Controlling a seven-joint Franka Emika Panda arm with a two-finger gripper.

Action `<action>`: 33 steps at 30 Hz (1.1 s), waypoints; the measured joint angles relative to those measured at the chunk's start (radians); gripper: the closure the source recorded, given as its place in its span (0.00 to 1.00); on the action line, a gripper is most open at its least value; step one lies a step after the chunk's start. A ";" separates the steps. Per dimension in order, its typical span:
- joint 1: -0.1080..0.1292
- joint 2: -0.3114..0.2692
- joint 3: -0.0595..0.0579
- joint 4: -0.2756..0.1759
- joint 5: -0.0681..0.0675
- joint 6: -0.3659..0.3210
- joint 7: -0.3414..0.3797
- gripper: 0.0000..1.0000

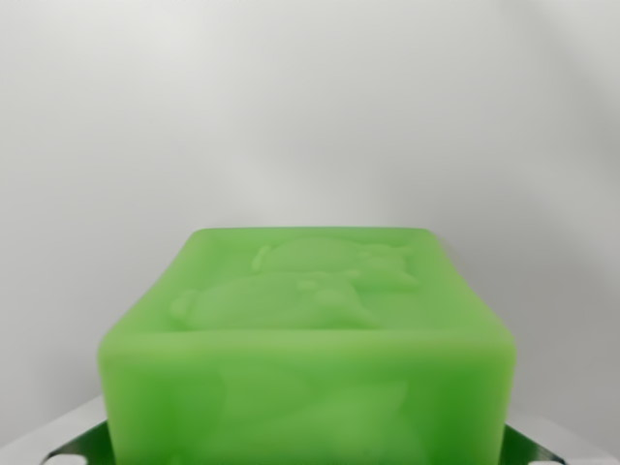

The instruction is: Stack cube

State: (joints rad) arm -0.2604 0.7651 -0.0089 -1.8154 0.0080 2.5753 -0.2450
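A translucent green cube (308, 339) with a raised relief on its top face fills the lower middle of the wrist view, very close to the camera. Only slivers of my gripper (308, 457) show. A pale finger (60, 441) sits at the bottom left corner and another finger (573, 444) at the bottom right. Both lie against the cube's sides, with green reflections on their inner faces. The gripper looks shut on the cube. No second cube is in view, and the cube's underside is hidden.
Behind and around the cube there is only a plain, pale grey-white surface (310, 116) with soft shading and no visible edges or other objects.
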 joint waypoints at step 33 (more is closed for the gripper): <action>0.006 -0.143 -0.001 -0.056 0.000 -0.081 0.023 1.00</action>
State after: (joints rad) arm -0.2542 0.6223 -0.0094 -1.8713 0.0084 2.4940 -0.2224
